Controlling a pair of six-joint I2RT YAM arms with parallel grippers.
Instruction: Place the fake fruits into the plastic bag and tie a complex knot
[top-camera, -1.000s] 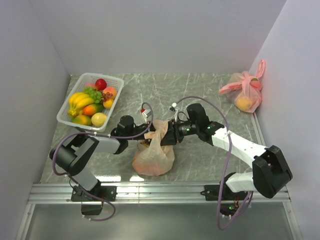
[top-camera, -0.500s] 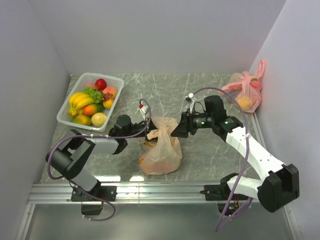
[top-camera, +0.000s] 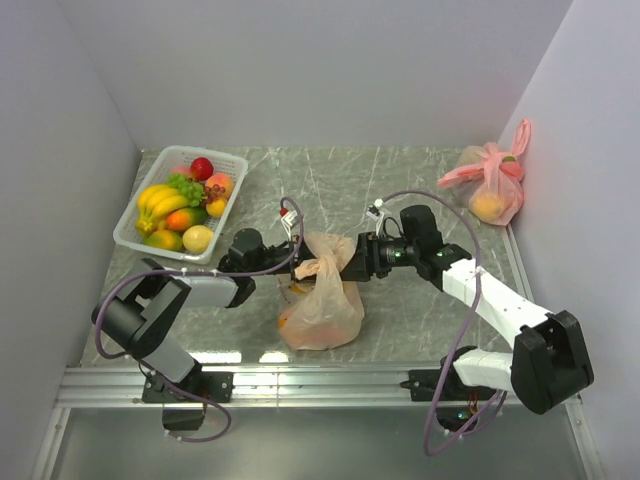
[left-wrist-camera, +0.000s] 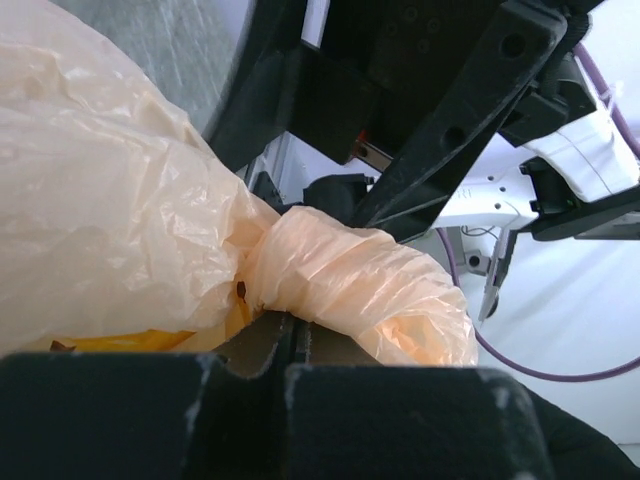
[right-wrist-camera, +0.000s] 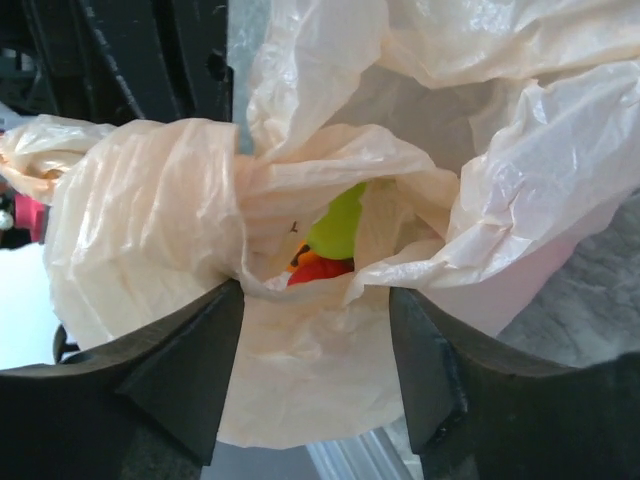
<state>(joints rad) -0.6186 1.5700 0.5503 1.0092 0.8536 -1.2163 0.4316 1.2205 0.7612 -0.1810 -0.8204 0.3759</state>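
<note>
The peach-orange plastic bag (top-camera: 320, 300) sits between both arms with fake fruits inside; a green one (right-wrist-camera: 340, 225) and a red one (right-wrist-camera: 322, 271) show through its mouth. My left gripper (top-camera: 292, 264) is shut, and a twisted roll of bag handle (left-wrist-camera: 360, 285) comes out at its tips (left-wrist-camera: 292, 328). My right gripper (top-camera: 346, 265) is open, with loose bag plastic (right-wrist-camera: 310, 385) lying between its fingers (right-wrist-camera: 190, 375). Whether the gathered twist (top-camera: 324, 266) is a tied knot I cannot tell. More fake fruits (top-camera: 180, 205) lie at the back left.
A clear plastic basket (top-camera: 232, 205) at the back left holds bananas, grapes and apples. A pink tied bag (top-camera: 490, 185) with a yellow fruit leans at the back right wall. The table's metal rail (top-camera: 320, 385) runs along the near edge.
My right gripper opened, drew back to the right, then came in again at the bag's top. The bag shifted a little to the right. The left gripper stayed shut.
</note>
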